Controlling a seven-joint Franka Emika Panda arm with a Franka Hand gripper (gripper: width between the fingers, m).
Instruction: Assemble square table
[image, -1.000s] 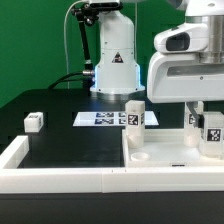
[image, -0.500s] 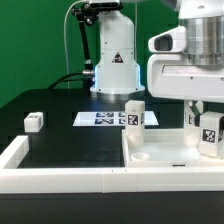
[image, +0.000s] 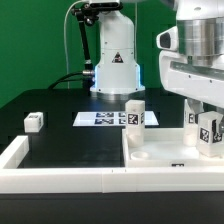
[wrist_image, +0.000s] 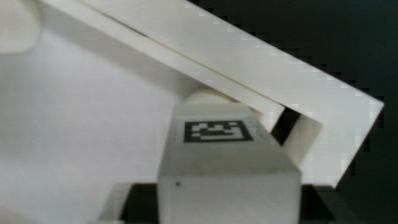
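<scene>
The gripper (image: 205, 120) grasps a leg (image: 211, 135), upright with its long axis vertical, over the near corner of the square tabletop (image: 165, 152), which lies on the bench (image: 60, 142) at the exterior view's right. Its seat is likely straight below.

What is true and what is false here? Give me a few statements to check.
1. The end effector is closed on a white leg. True.
2. A second leg stands upright at the square tabletop's far corner. True.
3. The loose leg lies on the tabletop. False: it lies on the black table surface, at the exterior view's left.
4. The marker board hangs in the air. False: it lies flat.
</scene>
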